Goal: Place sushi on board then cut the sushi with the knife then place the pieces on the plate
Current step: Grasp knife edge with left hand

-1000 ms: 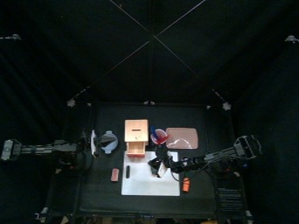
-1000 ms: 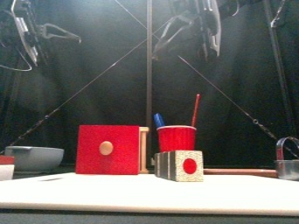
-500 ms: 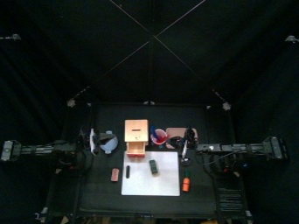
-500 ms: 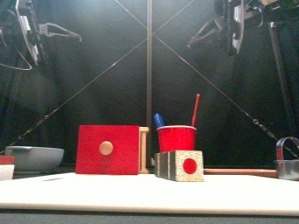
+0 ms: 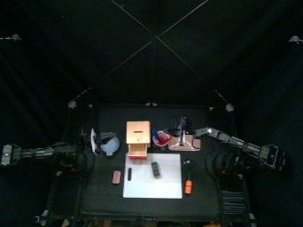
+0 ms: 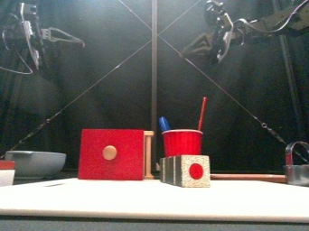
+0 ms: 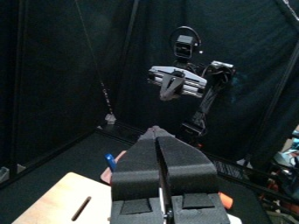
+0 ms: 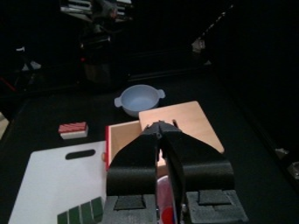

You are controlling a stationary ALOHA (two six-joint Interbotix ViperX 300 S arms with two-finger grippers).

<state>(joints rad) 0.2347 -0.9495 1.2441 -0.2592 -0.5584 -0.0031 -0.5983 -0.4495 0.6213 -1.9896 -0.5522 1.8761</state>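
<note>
The dark green sushi roll [image 5: 155, 168] lies on the white cutting board [image 5: 166, 184]; in the front view the sushi roll [image 6: 186, 170] shows a red-centred end. Behind it stands the red cup [image 6: 182, 143] with the blue knife [image 6: 163, 124] and the red knife [image 6: 201, 112]. The pink tray [image 5: 190, 142] is at the back right. My right gripper [image 5: 183, 127] hangs shut high above the cup and tray, holding nothing. My left gripper [image 5: 92, 142] rests shut at the left, raised beside the bowl.
A wooden box [image 5: 138, 140] with a red drawer front [image 6: 111, 154] stands behind the board. A blue-grey bowl [image 5: 109, 142] sits left of it. A small red piece [image 5: 116, 176] and an orange toy [image 5: 187, 186] flank the board. The metal cutter [image 6: 297, 153] is at the far right.
My right gripper left the spot over the board, swung right, then moved back and up above the cup and tray. The left arm has not moved.
</note>
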